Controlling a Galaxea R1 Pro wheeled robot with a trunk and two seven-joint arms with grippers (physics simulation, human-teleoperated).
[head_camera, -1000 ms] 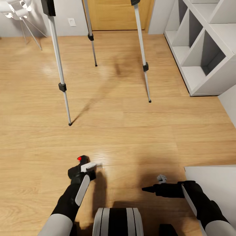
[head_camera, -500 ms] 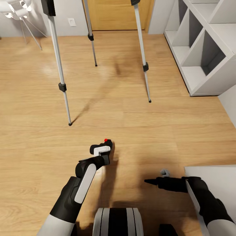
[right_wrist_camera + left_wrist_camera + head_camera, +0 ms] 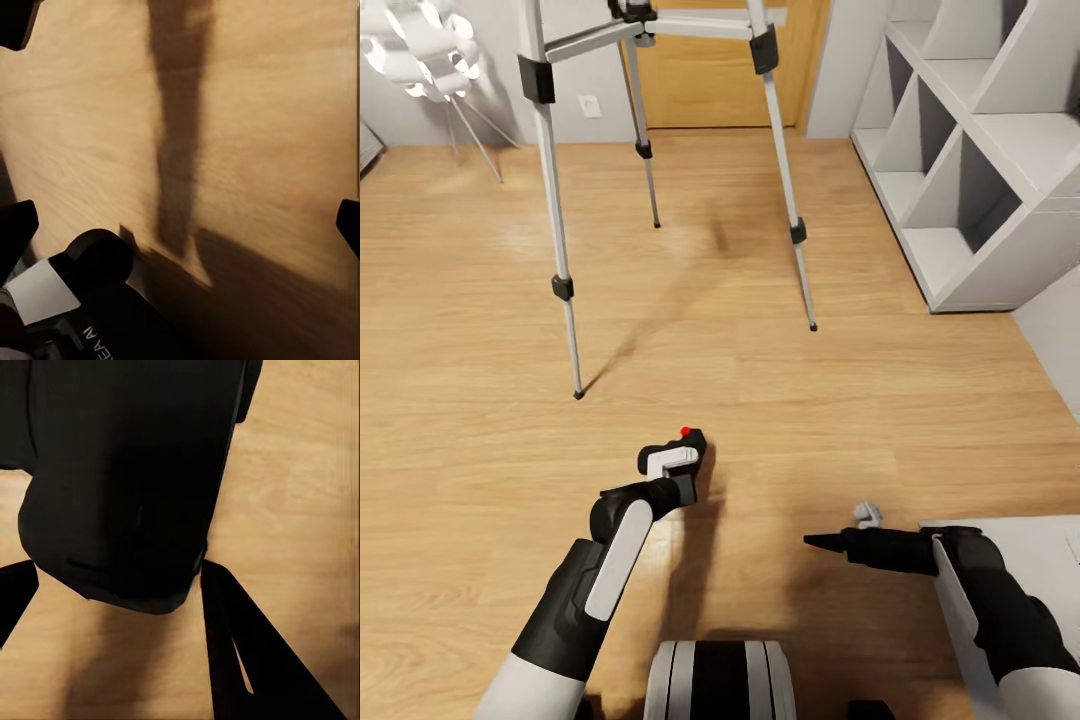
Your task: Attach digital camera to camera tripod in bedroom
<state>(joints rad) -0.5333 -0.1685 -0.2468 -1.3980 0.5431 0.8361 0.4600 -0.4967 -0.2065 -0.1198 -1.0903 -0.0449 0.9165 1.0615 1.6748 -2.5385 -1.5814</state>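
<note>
- Your left gripper (image 3: 678, 470) is pinching the digital camera (image 3: 678, 447); in the left wrist view its black body (image 3: 124, 480) sits between the two dark fingers (image 3: 232, 652), which press on either side of it.
- The camera is held low over the wood floor (image 3: 860, 400), just in front of your base and a little left of centre, with its red dot on the far top edge.
- The camera tripod (image 3: 555, 210) stands farther into the room and mostly to the left. Its near-left leg foot lands ahead and left of the camera, its right leg foot ahead and right, and its third leg stands back by the oak door (image 3: 710, 60).
- The relation that matters: the tripod's head lies far and well above the camera, out past the upper edge of the head view. So you need to go up and forward, aiming between the two near legs.
- Your left arm is nearer to the tripod and already carries the camera.
- Your right gripper (image 3: 812, 542) points left, low at the near right, holding nothing. Its fingertips stand wide apart, as I judge from the right wrist view.
</note>
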